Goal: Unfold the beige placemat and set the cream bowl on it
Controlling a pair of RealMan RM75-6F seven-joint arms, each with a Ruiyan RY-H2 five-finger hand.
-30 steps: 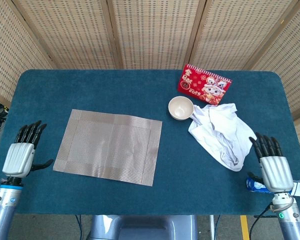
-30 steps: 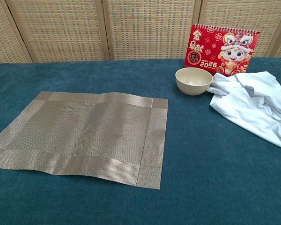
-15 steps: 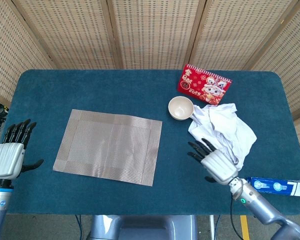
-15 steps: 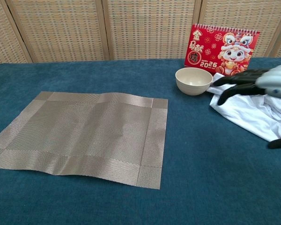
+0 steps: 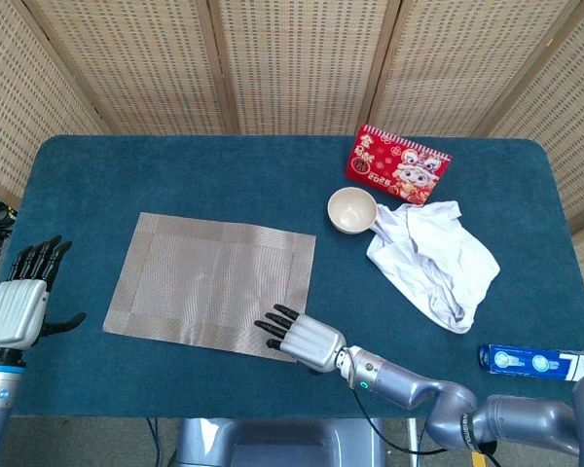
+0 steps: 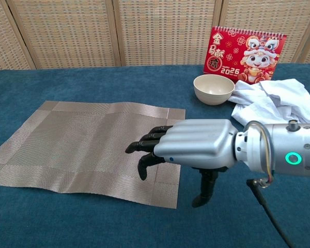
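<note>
The beige placemat [image 5: 214,285] lies unfolded, woven and faintly creased, toward the desk's [image 5: 273,175] left front. The round, smooth cream bowl [image 5: 351,210] sits against the white cloth, right of centre toward the back edge. My right hand [image 5: 300,338] hovers empty over the mat's near right corner, fingers apart; my left hand [image 5: 19,300] hangs open off the left edge.

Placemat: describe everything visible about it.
The placemat is a beige woven rectangle with a wider banded border, looking like stiff textile or vinyl weave. It lies fully unfolded and nearly flat on the blue table, left of centre, with slight ripples. The right hand is at its near right corner; whether it touches is unclear.
</note>
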